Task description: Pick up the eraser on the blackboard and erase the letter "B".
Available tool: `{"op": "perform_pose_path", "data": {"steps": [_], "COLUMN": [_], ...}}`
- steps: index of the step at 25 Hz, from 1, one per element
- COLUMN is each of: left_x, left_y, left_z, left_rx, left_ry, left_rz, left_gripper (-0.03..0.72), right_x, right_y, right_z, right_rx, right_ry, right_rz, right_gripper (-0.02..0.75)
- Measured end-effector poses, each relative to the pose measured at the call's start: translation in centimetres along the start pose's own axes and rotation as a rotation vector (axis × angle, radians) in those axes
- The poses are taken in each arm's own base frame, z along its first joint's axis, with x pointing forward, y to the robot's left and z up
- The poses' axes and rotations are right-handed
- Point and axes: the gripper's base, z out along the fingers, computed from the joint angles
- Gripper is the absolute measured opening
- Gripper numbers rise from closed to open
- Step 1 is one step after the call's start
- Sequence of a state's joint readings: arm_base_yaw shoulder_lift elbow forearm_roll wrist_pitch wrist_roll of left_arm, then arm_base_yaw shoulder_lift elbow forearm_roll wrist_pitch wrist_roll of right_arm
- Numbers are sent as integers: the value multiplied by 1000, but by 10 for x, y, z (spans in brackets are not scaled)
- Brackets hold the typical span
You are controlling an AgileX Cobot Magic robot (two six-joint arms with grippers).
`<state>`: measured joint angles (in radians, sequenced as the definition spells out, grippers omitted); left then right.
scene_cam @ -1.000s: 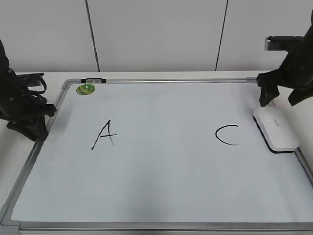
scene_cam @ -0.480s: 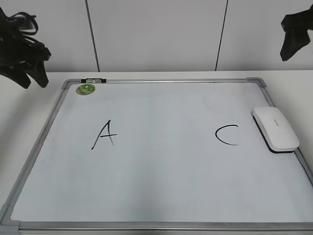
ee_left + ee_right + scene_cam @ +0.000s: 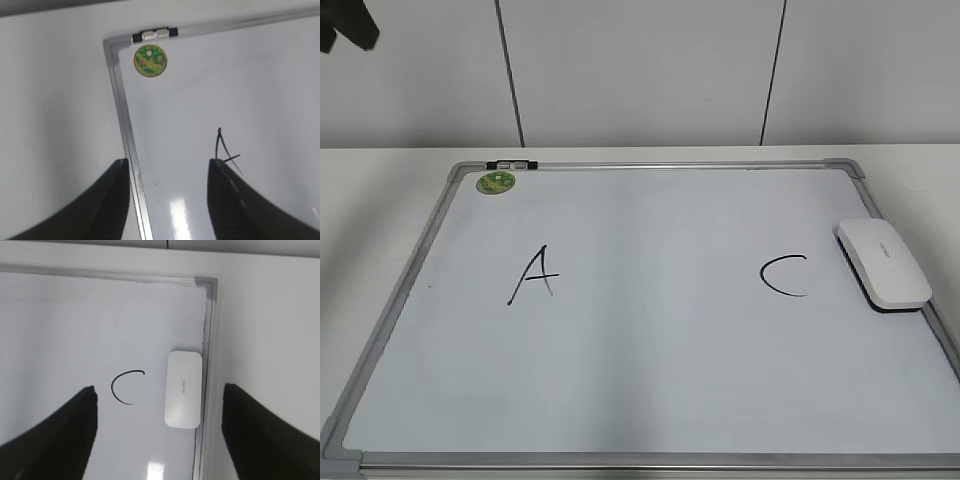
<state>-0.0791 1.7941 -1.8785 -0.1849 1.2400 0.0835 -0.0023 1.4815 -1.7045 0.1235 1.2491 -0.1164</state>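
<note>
The white eraser point(image 3: 883, 263) lies on the blackboard point(image 3: 650, 330) by its right frame, just right of the black "C" point(image 3: 783, 276). A black "A" point(image 3: 533, 276) is on the left half. No "B" shows; the board between "A" and "C" is blank. My right gripper point(image 3: 159, 387) is open and empty, high above the eraser point(image 3: 184, 389) and the "C" point(image 3: 125, 387). My left gripper point(image 3: 169, 161) is open and empty, high above the board's left frame point(image 3: 122, 115), near the "A" point(image 3: 222, 150). Only a dark bit of the left arm point(image 3: 345, 25) shows in the exterior view.
A small round green magnet point(image 3: 495, 182) sits in the board's far left corner, next to a metal clip point(image 3: 510, 163) on the top frame; both show in the left wrist view, magnet point(image 3: 150, 60) and clip point(image 3: 155, 34). White table surrounds the board; a white wall stands behind.
Both arms have risen from the board's far corners and almost left the exterior view. The eraser and the letters have not moved.
</note>
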Motion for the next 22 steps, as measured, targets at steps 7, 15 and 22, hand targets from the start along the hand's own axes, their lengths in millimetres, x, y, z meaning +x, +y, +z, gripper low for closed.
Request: {"op": "perform_pose_path", "data": {"steps": [7, 15, 22], "left_x": [40, 124, 195], "left_y": [-20, -31, -32], "left_z": [-85, -141, -144], "left_rx": [6, 9, 10], "left_ry": [-128, -180, -153], "left_rz": [34, 41, 37], "left_gripper": [366, 365, 365], "right_x": [24, 87, 185], "right_y": [13, 25, 30], "right_z": [-85, -122, -107], "right_rx": [7, -28, -26], "right_ry": [-195, -242, -162], "right_rz": [-24, -23, -14], "right_gripper": [593, 592, 592]}}
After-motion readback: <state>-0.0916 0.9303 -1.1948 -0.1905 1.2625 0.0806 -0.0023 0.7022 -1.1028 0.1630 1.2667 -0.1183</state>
